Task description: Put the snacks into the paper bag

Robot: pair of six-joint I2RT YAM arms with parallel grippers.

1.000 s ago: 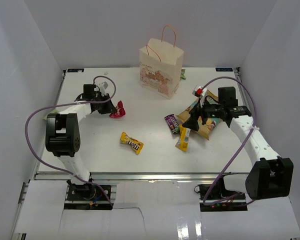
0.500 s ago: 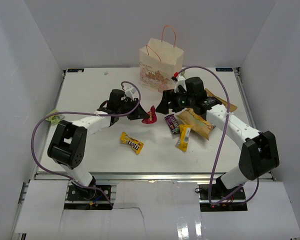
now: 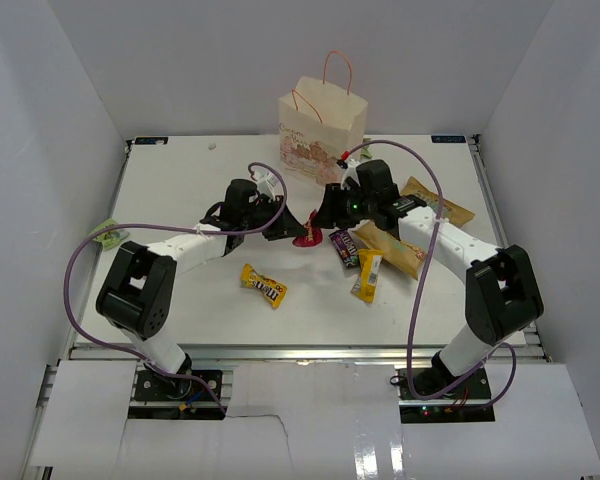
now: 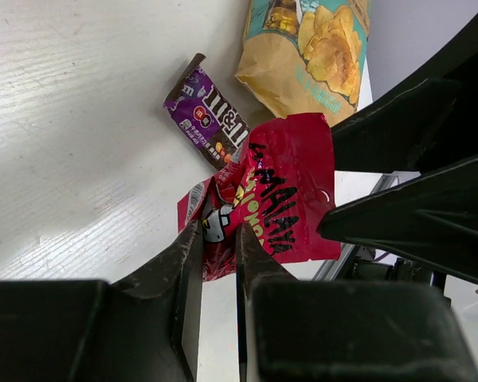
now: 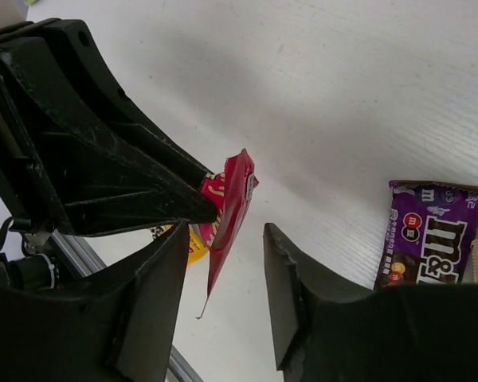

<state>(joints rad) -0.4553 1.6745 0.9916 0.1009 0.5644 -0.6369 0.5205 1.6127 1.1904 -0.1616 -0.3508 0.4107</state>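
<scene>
1. Left gripper (image 4: 217,243) is clamped on one corner of a red packet (image 4: 283,199). It holds the packet out toward the right arm and, as far as you can see, clear of the table (image 3: 180,180). The far edge is left free, which looks to me like a handover.
2. M&M's pack (image 3: 264,285) lies flat near the front, well apart from both grippers. You have it left to collect.
3. Seen edge-on from the right wrist, the red packet sticks out from the left fingers (image 5: 143,195), with nothing else touching it.
4. Right gripper (image 5: 225,231) has its jaws apart, one finger on each side of the packet's free edge. There is a visible gap on both sides, so it carries nothing. You would close here, and open the left only once the right has a firm grip; otherwise the packet could drop.
5. Bag (image 3: 322,135) stands upright at the back with its handles up, just behind the right gripper and nearer that arm. That would explain passing the packet across. You cannot see inside it.
6. Purple bar (image 3: 345,247) lies flat on the table just right of the red packet.
7. Yellow bar (image 3: 368,275) lies in front of the purple one, close beside it.
8. Chip bag (image 3: 400,252) lies flat under the right forearm, touching or overlapping the yellow bar; you cannot tell which. All three are outside the bag, within the right arm's reach.
</scene>
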